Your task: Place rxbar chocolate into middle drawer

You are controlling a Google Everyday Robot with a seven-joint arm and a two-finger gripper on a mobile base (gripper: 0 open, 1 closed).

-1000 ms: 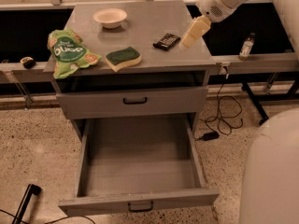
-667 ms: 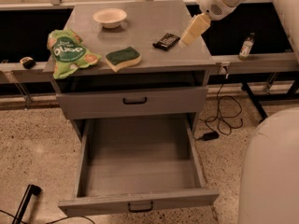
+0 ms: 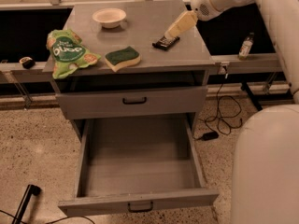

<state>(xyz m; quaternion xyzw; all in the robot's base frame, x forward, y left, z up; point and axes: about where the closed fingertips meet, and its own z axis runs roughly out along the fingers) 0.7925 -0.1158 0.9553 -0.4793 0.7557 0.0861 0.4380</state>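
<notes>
Near: middle drawer (image 3: 100, 204) pulled fully out, dark pull handle on its front. Above it, upper drawer partly open.

Cabinet top (image 3: 187, 55): green-topped sponge (image 3: 122, 58) near the front edge, green snack bag (image 3: 67, 52) at the left corner.

Mid-top, right: rxbar chocolate (image 3: 166, 43) lying flat, black wrapper. Gripper (image 3: 171, 34) slants down from the upper right, its tip right at the bar's far edge. Contact uncertain; whether released or clamped, cannot tell.

Far: white bowl (image 3: 109, 17) at the back left.
</notes>
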